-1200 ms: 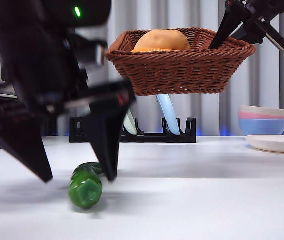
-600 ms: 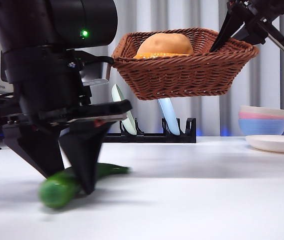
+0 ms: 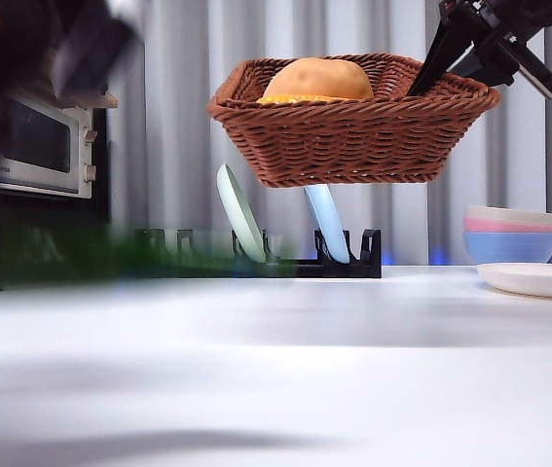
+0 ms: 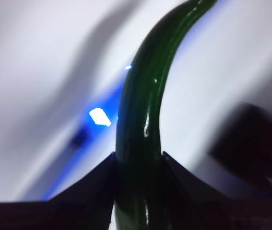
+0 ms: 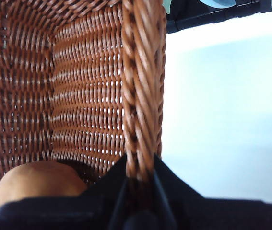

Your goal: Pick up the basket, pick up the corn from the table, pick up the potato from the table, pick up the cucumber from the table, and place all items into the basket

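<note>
Front view shows the bare white surface (image 3: 285,370) nearest, with a green blur low at the left, the cucumber (image 4: 143,124) clamped in the left claw (image 4: 138,160). Farther back, high above the surface, the right claw (image 5: 139,175) is clamped on the basket (image 3: 353,122) rim; the potato (image 3: 314,78) and corn (image 3: 295,98) lie inside.

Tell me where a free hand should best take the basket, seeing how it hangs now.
Probably the braided rim of the basket on the side opposite the right hand, which pinches the rim with one jaw inside and one outside. The basket hangs clear of the table, the potato lies inside, and the walls slope outward, so come from above with one jaw on each side of the rim.
</note>
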Robot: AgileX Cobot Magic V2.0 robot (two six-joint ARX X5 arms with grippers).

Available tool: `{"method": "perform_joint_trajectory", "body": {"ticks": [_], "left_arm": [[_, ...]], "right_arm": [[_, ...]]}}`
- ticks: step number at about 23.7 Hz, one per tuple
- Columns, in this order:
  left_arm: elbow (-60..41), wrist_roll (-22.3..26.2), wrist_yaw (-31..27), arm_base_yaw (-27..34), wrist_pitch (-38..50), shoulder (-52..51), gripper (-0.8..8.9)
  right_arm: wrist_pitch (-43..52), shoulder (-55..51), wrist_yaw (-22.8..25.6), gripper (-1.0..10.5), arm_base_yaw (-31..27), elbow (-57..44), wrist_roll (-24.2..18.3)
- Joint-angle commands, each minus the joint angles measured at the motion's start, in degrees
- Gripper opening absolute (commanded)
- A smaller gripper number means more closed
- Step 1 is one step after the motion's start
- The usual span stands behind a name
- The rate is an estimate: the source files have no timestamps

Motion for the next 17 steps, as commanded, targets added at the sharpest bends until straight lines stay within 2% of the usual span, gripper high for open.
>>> {"method": "perform_joint_trajectory", "body": {"ticks": [1,4,6,9,12,15,17], "left_arm": [[2.97,4.09,4.37,-0.15,-0.68,-7.21,-0.08],[8.92,3.48,3.21,-0.13,1.6,-12.74,-0.08],[13.94,1.38,0.04,-0.13,5.73,-14.62,-0.08],[20.87,-1.14,-8.04,-0.15,12.76,-14.75,-0.08],[24.81,-1.11,-16.87,-0.13,21.18,-13.11,-0.08],[26.36,-0.46,-23.08,-0.13,27.89,-10.01,-0.08],[26.67,1.73,-26.86,0.02,30.97,-6.93,-0.08]], "right_arm": [[1.14,-0.46,-0.39,-0.2,0.17,0.81,0.79],[1.14,-0.46,-0.42,-0.2,0.24,0.81,0.81],[1.11,-0.46,-0.42,-0.2,0.28,0.81,0.81],[0.83,-0.46,-0.48,-0.2,0.42,0.81,0.85],[-0.42,-0.46,-0.44,-0.2,1.09,0.81,0.83],[-1.64,-0.46,-0.48,-0.2,1.84,0.81,0.81],[-2.25,-0.46,-0.48,-0.2,2.69,0.81,0.81]]}}
